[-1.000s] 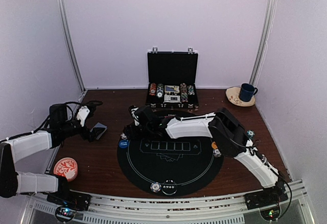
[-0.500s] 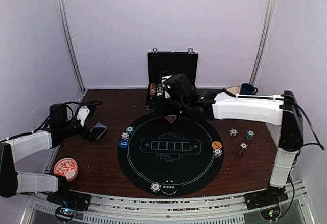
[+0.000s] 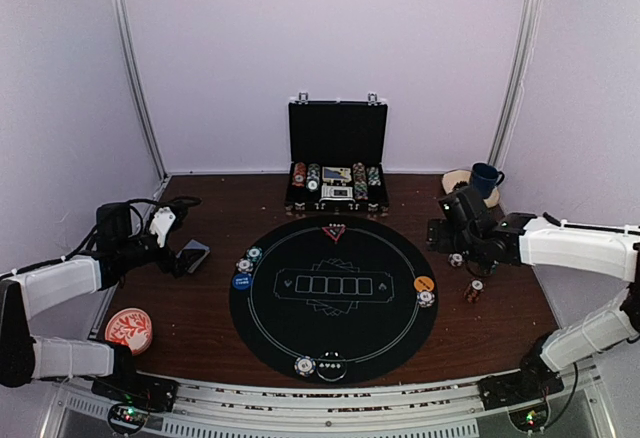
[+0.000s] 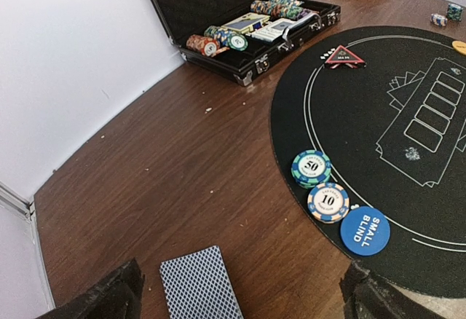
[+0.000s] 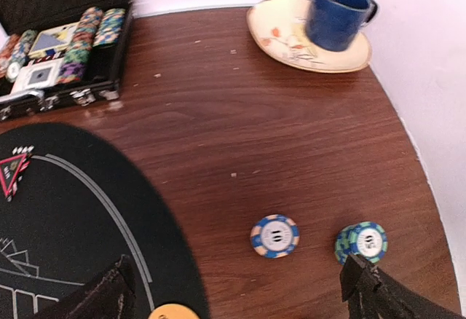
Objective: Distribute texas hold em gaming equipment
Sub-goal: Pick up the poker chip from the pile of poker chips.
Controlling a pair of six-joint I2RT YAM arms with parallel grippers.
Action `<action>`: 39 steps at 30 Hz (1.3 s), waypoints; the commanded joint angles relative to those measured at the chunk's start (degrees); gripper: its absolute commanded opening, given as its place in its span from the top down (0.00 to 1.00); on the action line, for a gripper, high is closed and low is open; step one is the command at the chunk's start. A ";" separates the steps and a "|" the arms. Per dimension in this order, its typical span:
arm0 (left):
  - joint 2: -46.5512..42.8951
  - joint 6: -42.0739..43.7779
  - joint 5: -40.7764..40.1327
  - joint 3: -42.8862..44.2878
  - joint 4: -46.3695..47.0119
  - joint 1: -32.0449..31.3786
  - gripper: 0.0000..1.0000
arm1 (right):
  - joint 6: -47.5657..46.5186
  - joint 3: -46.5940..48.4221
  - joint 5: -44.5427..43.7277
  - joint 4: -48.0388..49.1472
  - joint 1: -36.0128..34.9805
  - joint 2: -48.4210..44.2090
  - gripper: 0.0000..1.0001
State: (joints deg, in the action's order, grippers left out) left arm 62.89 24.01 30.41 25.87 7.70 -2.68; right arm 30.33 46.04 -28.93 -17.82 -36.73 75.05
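Right gripper (image 5: 240, 298) left the case (image 3: 337, 190) for 3 o'clock of mat (image 3: 330, 330), jaws spread (empty). Red triangle marker at its 12 o'clock

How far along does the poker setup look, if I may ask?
Done: red triangle marker, button discs and chips placed around the mat. In hand: nothing; the open left gripper hovers over the cards, the open right gripper over two loose chips. Left: probably those chips and dealing the cards.

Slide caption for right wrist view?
Open right gripper framing a 10 chip and teal chip stack beside the mat, blue mug on plate behind.
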 commanded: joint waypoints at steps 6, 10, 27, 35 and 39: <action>0.20 0.69 0.08 -0.29 2.75 -0.06 0.02 | 2.00 -9.02 -0.65 3.73 12.03 -7.58 0.00; 0.16 0.68 0.06 -0.25 2.58 -0.12 0.02 | 3.61 -10.95 -0.16 5.75 13.76 -7.66 0.01; 0.55 0.77 0.53 -0.23 2.62 -0.13 0.02 | 7.75 -15.34 6.67 12.53 22.88 -0.89 0.10; 0.66 0.73 0.68 -0.21 2.60 -0.07 0.02 | 7.78 -12.51 10.37 14.20 26.91 6.68 0.13; 0.30 0.78 0.73 -0.37 2.70 -0.12 0.02 | 7.84 -12.80 10.43 14.88 27.25 7.42 0.17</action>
State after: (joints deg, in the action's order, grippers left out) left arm 63.35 24.10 30.44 25.87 7.68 -2.68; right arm 37.74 32.14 -19.25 -4.67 -10.11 82.26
